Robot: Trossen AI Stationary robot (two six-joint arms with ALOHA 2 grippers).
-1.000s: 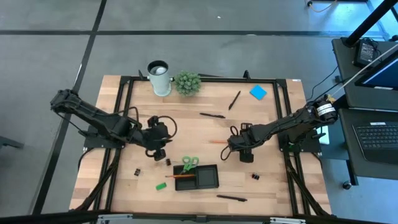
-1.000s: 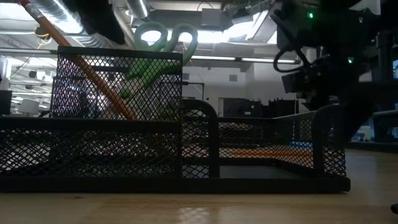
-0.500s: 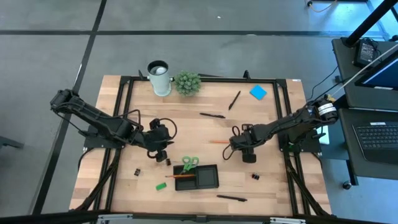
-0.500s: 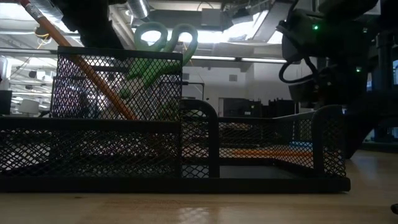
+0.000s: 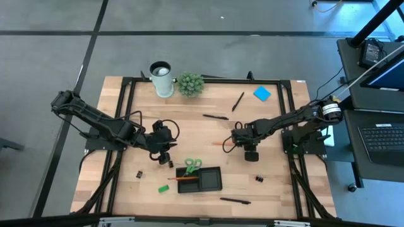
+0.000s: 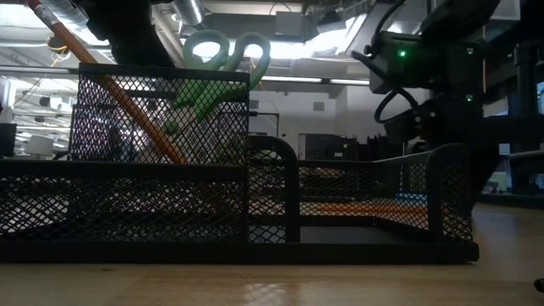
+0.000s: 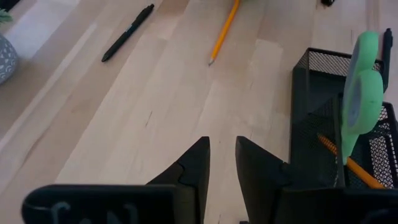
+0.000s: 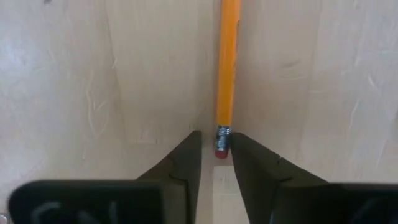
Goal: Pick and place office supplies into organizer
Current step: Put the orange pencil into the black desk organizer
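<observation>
The right gripper [image 8: 216, 155] is seen closing on the eraser end of a long orange pencil [image 8: 227, 68] in the right wrist view; the high view hides this. The left gripper [image 7: 222, 163] has a small gap, holding nothing, beside the black mesh organizer [image 7: 317, 106] with green-handled scissors [image 7: 359, 93] at frame right.

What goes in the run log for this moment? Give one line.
right claw: closing on orange pencil eraser end, on table | left claw: empty, beside organizer | scissors: in organizer
</observation>
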